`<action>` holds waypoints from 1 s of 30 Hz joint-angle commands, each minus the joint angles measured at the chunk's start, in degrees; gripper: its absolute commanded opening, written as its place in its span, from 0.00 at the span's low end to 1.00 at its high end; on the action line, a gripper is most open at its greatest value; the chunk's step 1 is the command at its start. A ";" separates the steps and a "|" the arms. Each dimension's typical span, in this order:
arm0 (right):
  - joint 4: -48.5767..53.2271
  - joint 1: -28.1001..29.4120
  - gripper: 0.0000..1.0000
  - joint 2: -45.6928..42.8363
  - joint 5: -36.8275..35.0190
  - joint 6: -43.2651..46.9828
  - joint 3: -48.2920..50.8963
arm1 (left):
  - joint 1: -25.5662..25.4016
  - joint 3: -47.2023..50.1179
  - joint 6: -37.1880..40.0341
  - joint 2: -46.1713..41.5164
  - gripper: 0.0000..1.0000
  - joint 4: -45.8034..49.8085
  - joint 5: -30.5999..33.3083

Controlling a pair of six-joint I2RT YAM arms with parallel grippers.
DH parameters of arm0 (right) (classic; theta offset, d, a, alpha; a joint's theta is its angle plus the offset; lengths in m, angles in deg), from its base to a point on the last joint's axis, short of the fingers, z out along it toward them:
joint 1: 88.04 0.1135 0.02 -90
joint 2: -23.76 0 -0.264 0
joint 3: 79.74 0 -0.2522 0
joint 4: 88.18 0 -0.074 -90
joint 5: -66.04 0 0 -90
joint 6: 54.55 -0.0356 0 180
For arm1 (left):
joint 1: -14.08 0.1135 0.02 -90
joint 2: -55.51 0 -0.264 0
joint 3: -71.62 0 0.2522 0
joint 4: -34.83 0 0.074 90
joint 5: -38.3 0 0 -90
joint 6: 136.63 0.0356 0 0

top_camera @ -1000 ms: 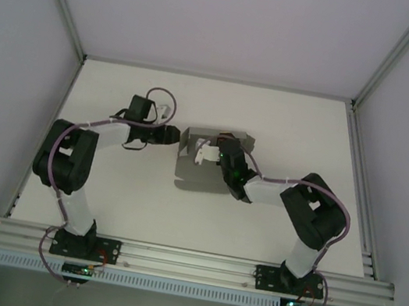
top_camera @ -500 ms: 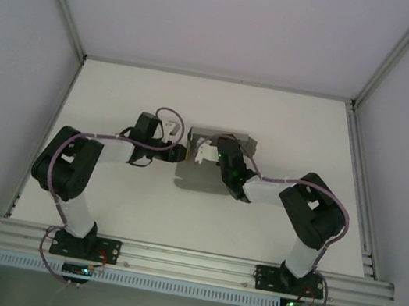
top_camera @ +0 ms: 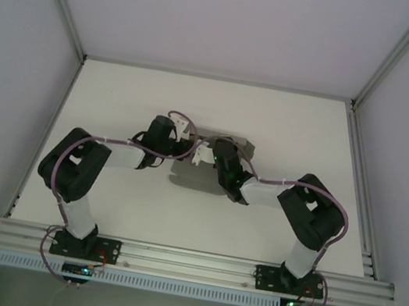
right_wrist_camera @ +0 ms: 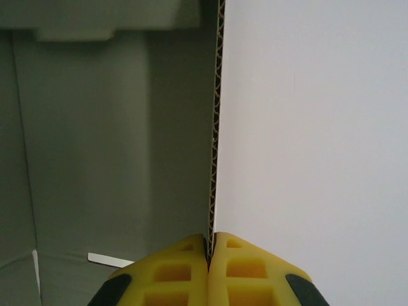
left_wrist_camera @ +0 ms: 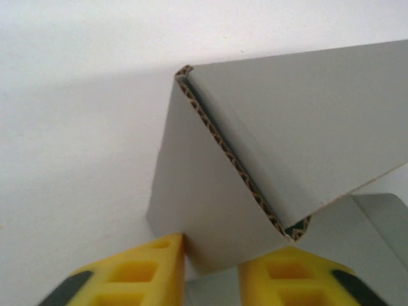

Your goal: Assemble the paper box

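At the middle of the table (top_camera: 127,100), slightly toward its far edge: one paper box (top_camera: 198,177), plain grey corrugated cardboard, partly folded, base panel flat on the table, one wall raised along its far side.

Item, left gripper (left_wrist_camera: 226,255): yellow fingers (left_wrist_camera: 150,271) with black pads, placed just left of the table's middle. Jaws stand apart, straddling a folded double wall of the box. The fluted edge of that wall runs diagonally down to a corner above the right fingertip. The left fingertip touches the wall's lower edge; whether the right one presses the card cannot be told. From overhead, the left arm (top_camera: 82,171) reaches in from the table's near-left corner, elbow bent, with a purple cable (top_camera: 111,141) along it.

Item, right gripper (right_wrist_camera: 209,245): yellow fingertips (right_wrist_camera: 255,271) closed together on a thin upright wall of the box, the wall's fluted edge running straight up from the pinch. The grey box interior shows left of that wall, the white table right of it. The right arm (top_camera: 308,219) enters from the table's near-right corner.

Item, aluminium rail (top_camera: 185,261): along the table's near edge, carrying both arm bases.
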 commanded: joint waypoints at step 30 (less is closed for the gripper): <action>25.87 -7.65 0.24 -7.64 9.67 -14.09 -3.81 | -2.69 2.33 12.47 0.03 0.00 -4.61 13.91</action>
